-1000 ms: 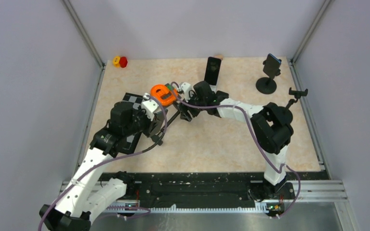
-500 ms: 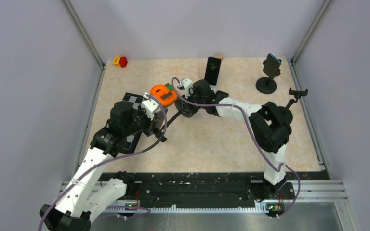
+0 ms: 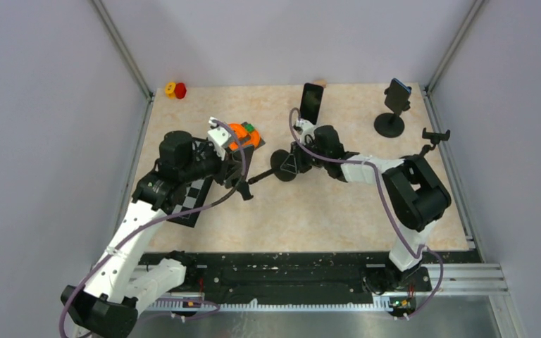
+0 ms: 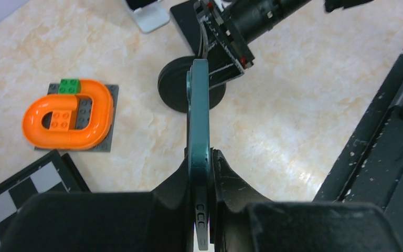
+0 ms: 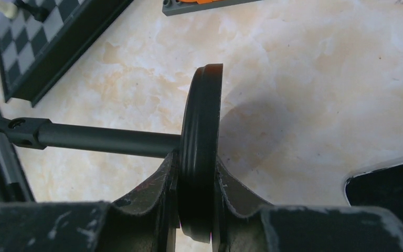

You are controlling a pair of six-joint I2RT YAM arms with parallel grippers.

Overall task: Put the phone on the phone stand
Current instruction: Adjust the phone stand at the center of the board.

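Teal phone (image 4: 198, 121) sits edge-on, clenched between the left gripper's (image 4: 200, 173) fingers over the marble-patterned table (image 4: 294, 115), its far end toward the phone stand (image 5: 202, 131). That black stand lies tipped on its side (pole (image 5: 105, 139) pointing at the left arm), its round base pinched by the right gripper (image 5: 199, 184). An orange Lego loop (image 4: 68, 123) lies near the chessboard (image 4: 26, 181).

The phone (image 4: 198, 157) is dark teal, the phone stand (image 5: 202, 152) black, the ring (image 4: 68, 140) orange, the brick (image 4: 69, 85) green, the chessboard (image 4: 10, 194) black-and-white checked, the table (image 4: 304, 115) marbled beige.
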